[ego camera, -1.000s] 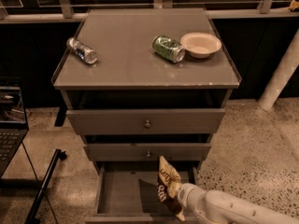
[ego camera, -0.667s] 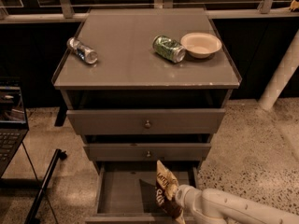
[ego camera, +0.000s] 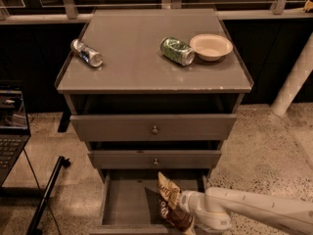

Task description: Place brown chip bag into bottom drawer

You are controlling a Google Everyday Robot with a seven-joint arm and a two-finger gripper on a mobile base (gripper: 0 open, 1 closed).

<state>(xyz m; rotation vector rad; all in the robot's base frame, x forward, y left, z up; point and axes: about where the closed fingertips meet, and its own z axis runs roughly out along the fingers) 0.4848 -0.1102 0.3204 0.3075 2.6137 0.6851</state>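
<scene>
The brown chip bag [ego camera: 170,202], cream at the top and dark brown below, stands tilted inside the open bottom drawer [ego camera: 124,204], near its right front. My gripper [ego camera: 185,207] comes in from the lower right on a white arm and is shut on the brown chip bag's right side, low over the drawer's flat grey floor. The left part of the drawer floor is bare.
On the cabinet top lie a green soda can [ego camera: 177,51], a cream bowl [ego camera: 211,46] and a silver can [ego camera: 87,53]. Two upper drawers with round knobs [ego camera: 154,129] sit slightly pulled out. A laptop [ego camera: 11,126] and a dark stand leg [ego camera: 46,195] are at left.
The gripper and the brown chip bag have moved left and lower into the bottom drawer. Nothing on the cabinet top has moved.
</scene>
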